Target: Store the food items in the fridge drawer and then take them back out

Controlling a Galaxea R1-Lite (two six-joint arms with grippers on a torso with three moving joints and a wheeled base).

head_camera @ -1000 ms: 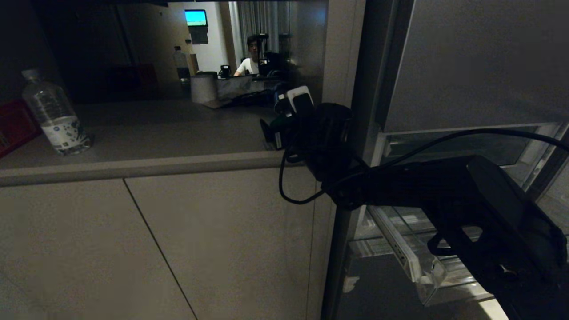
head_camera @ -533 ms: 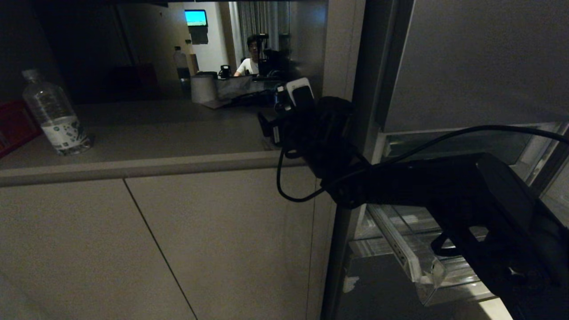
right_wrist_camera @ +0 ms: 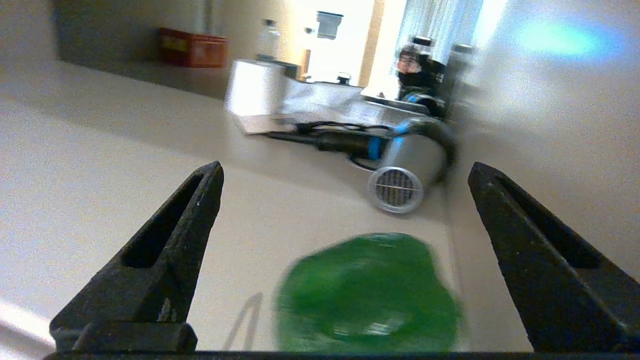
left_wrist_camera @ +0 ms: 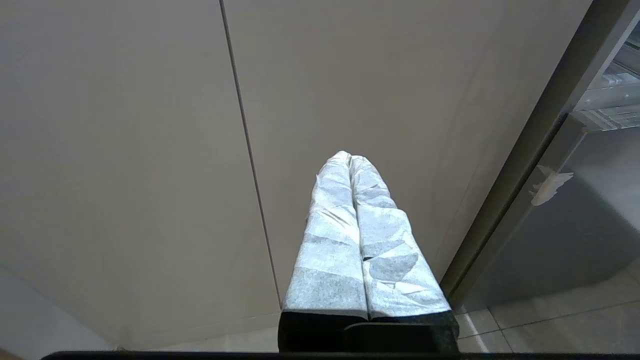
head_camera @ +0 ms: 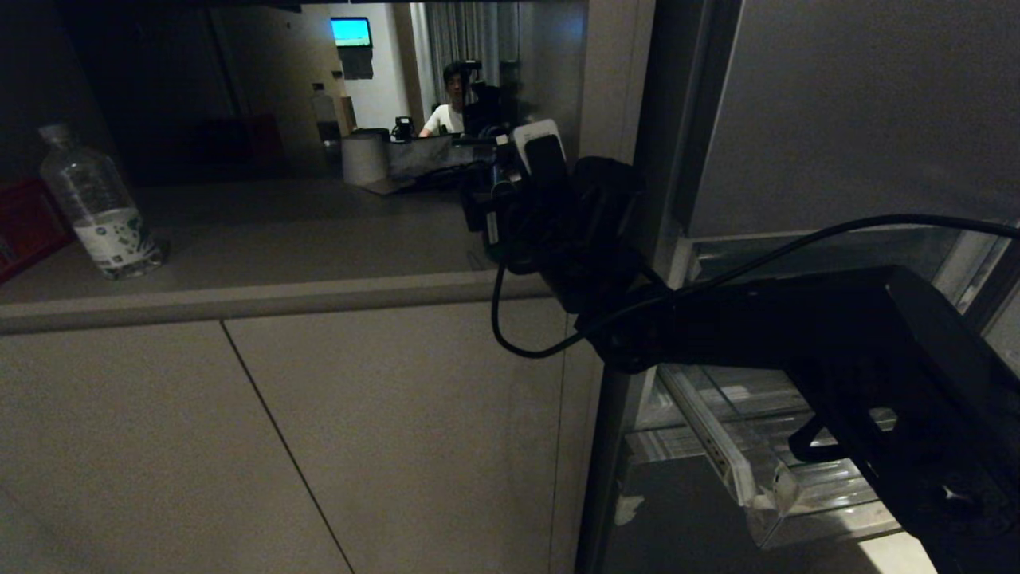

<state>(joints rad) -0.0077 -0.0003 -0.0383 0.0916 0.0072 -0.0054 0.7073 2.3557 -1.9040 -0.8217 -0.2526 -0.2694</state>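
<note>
A green pepper-like food item [right_wrist_camera: 367, 295] lies on the beige counter [right_wrist_camera: 100, 165], low between the wide-apart fingers of my right gripper [right_wrist_camera: 345, 167], which is open and holds nothing. In the head view the right gripper [head_camera: 490, 219] reaches over the counter's right end beside the fridge's side, and the arm hides the pepper there. The clear fridge drawer [head_camera: 765, 482] stands pulled out at the lower right, below the arm. My left gripper [left_wrist_camera: 348, 159] is shut, its white-wrapped fingers pressed together, and it points at the cabinet front [left_wrist_camera: 125, 150].
A clear water bottle [head_camera: 100, 207] and a red box [head_camera: 24, 223] stand at the counter's left. A silver hair dryer [right_wrist_camera: 410, 170] and a white roll [right_wrist_camera: 255, 92] lie beyond the pepper. A person [head_camera: 450, 104] sits at the back. The grey fridge door [head_camera: 861, 112] fills the right.
My right arm has crept up and a little farther over the counter. Its fingers have stayed open. The left arm and the camera have not moved.
</note>
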